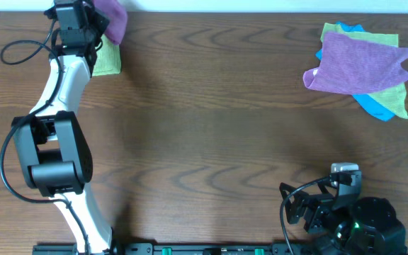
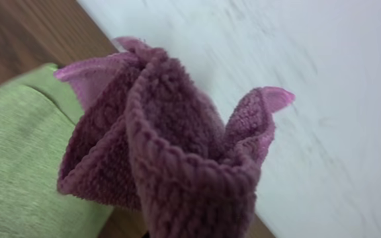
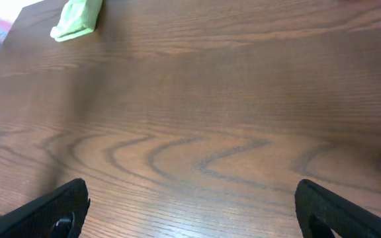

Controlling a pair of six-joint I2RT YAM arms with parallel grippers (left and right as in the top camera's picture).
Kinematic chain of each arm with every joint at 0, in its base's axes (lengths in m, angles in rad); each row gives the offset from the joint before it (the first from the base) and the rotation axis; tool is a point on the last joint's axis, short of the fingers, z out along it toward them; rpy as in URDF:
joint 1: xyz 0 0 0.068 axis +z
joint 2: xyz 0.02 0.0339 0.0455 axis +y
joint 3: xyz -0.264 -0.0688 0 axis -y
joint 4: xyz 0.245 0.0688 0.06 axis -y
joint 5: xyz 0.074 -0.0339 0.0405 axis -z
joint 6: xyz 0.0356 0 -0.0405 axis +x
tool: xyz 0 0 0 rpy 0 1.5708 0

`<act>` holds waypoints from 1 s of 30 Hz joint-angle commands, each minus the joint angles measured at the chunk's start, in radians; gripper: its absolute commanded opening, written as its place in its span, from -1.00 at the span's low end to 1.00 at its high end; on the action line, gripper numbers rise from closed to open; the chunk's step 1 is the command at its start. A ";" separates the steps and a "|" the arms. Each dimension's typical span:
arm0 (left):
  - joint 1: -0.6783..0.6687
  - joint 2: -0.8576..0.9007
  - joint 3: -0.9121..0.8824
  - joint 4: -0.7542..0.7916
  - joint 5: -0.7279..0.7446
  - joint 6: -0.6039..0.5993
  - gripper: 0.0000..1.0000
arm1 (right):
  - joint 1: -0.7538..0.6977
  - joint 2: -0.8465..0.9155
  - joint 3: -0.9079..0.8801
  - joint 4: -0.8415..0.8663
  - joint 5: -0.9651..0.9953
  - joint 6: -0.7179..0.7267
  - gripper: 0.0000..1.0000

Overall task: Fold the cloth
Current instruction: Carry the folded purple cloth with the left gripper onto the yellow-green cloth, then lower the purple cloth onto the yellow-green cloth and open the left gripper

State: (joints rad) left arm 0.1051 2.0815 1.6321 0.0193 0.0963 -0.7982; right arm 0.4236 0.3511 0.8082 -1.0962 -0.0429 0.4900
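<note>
The cloth is held bunched in the left gripper at the far left corner of the table.
The fingers are hidden by the fabric, which is raised just above a green cloth. The right gripper is kept wide open, well apart from it, at the near right of the table.

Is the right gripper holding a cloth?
No: the right gripper is open, with only the brown wooden table showing between its fingers.

We see soft, even light and faint shadows. The cloth close at the left gripper blurs slightly; the right gripper's fingers are dark, unfocused.
</note>
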 commanded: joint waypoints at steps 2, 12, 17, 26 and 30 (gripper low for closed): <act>0.019 0.026 0.022 -0.006 -0.034 0.039 -0.88 | -0.007 -0.005 -0.005 -0.001 0.017 0.011 0.98; 0.027 0.101 0.022 0.010 -0.056 0.043 -0.88 | -0.007 -0.005 -0.005 0.000 0.017 0.011 0.99; 0.034 0.136 0.022 0.011 -0.059 0.044 -0.88 | -0.007 -0.005 -0.005 -0.001 0.017 0.011 0.99; 0.039 0.170 0.022 -0.060 -0.064 0.043 -0.88 | -0.007 -0.005 -0.005 -0.001 0.017 0.011 0.98; 0.039 0.170 0.022 -0.107 -0.081 0.043 -0.88 | -0.007 -0.005 -0.005 0.000 0.017 0.011 0.99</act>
State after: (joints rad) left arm 0.1394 2.2269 1.6329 -0.0708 0.0418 -0.7769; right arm 0.4236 0.3511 0.8082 -1.0958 -0.0429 0.4900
